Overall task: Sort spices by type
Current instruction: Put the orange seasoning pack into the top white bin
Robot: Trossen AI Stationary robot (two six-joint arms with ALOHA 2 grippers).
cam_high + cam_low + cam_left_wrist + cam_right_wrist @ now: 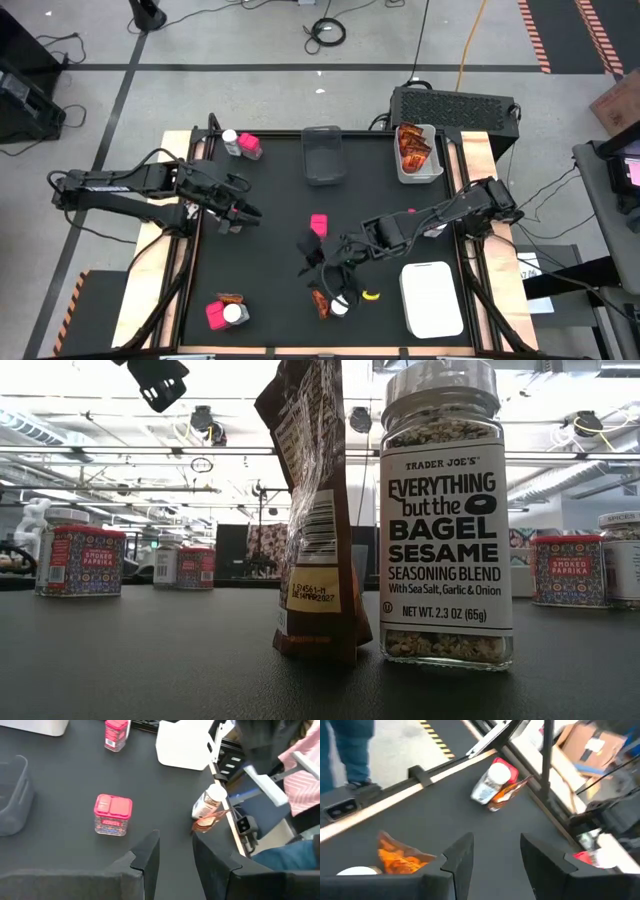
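A pink pack (319, 224) stands alone mid-table; the left wrist view shows this pack (113, 814) ahead of my left gripper's fingers. My left gripper (248, 213) (176, 862) hovers open to its left, holding nothing. My right gripper (312, 256) (496, 862) hovers open just in front of the pack, also holding nothing. Near the front edge, a jar (341, 307) (445, 510) stands beside an upright sachet (320, 303) (315, 510). At the front left, a pink pack, a jar and a sachet (226, 312) (495, 785) lie bunched together.
A jar (231, 142) and a pink pack (250, 149) stand at the far left. A dark grey tray (323, 155) sits at the far middle. A white bin (436, 172) with sachets stands far right, a flat white board (430, 298) near right. Another pink pack (411, 211) shows beside my right arm.
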